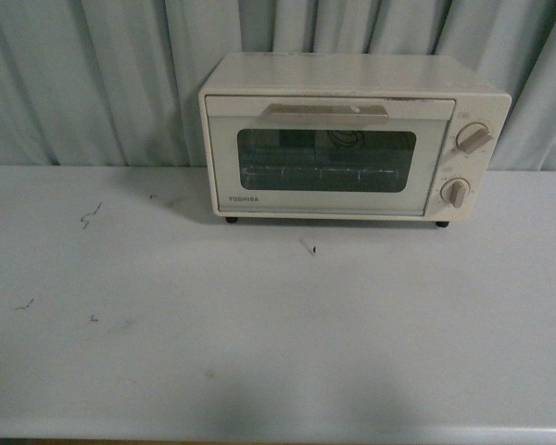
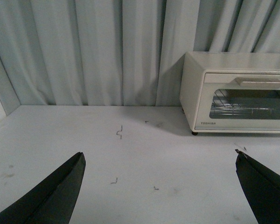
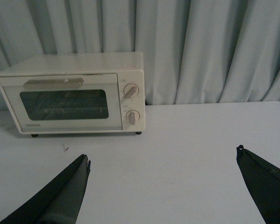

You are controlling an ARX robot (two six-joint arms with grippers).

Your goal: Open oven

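Left end effector (image 2: 159, 154) and right end effector (image 3: 163, 153) spread wide, oven (image 1: 352, 139) long axis left-to-right, shut door (image 1: 326, 159) facing robot

A pale grey-blue curtain (image 1: 93, 83) hangs in soft vertical folds across the whole far side. In front of it, a wide, flat, pale table (image 1: 259, 352) fills the near part of the scene. Small dark scuff marks (image 1: 90, 217) fleck its top on the left. The light is dim, even and cool.
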